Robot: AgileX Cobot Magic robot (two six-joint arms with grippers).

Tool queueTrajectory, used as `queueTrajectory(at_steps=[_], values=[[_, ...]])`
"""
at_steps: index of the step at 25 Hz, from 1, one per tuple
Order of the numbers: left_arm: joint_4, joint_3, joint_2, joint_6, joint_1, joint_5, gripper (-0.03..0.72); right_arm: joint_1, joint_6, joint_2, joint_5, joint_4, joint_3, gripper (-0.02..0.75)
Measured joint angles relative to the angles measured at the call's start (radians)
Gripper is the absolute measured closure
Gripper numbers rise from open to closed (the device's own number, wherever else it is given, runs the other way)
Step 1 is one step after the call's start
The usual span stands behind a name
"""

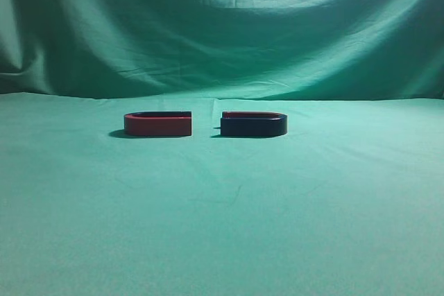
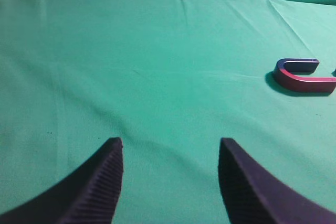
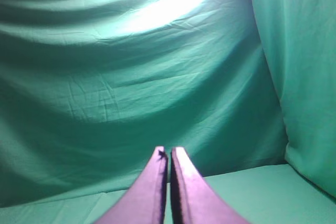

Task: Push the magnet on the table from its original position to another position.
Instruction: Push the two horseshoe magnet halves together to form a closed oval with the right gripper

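We see our left gripper (image 2: 170,182) spread wide above bare table (image 2: 131,66), grasping nothing; our right gripper (image 3: 169,187) is pressed closed and empty, facing the backdrop (image 3: 131,77). The magnet (image 1: 254,124) lies mid-table, just right of the red magnet (image 1: 158,124), apparently not touching.

My right gripper (image 3: 169,153): two dark fingers (image 3: 149,192), pressed almost together with only a thin slit between them, nothing held. Behind them: a green cloth backdrop (image 3: 131,77), wrinkled and creased, with a bright glare patch near the top. Below: a strip of the green-draped table (image 3: 252,192), visible at the lower edge.
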Motion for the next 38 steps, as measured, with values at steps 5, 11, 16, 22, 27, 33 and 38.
queueTrajectory(at_steps=[5, 11, 16, 22, 27, 33, 38], values=[[0.000, 0.000, 0.000, 0.000, 0.000, 0.000, 0.316, 0.000, -0.120, 0.062, 0.245, -0.008, -0.189, 0.738], [0.000, 0.000, 0.000, 0.000, 0.000, 0.000, 0.316, 0.000, -0.178, 0.377, 0.611, -0.010, -0.428, 0.738], [0.000, 0.000, 0.000, 0.000, 0.000, 0.000, 0.316, 0.000, -0.180, 0.723, 0.887, -0.007, -0.612, 0.738], [0.000, 0.000, 0.000, 0.000, 0.000, 0.000, 0.316, 0.000, -0.180, 1.030, 0.994, 0.052, -0.747, 0.738], [0.000, 0.000, 0.000, 0.000, 0.000, 0.000, 0.316, 0.000, -0.219, 1.191, 0.995, 0.181, -0.812, 0.738], [0.000, 0.000, 0.000, 0.000, 0.000, 0.000, 0.316, 0.080, -0.325, 1.352, 0.988, 0.315, -0.902, 0.738], [0.000, 0.000, 0.000, 0.000, 0.000, 0.000, 0.316, 0.172, -0.307, 1.536, 0.977, 0.324, -1.037, 0.738]])
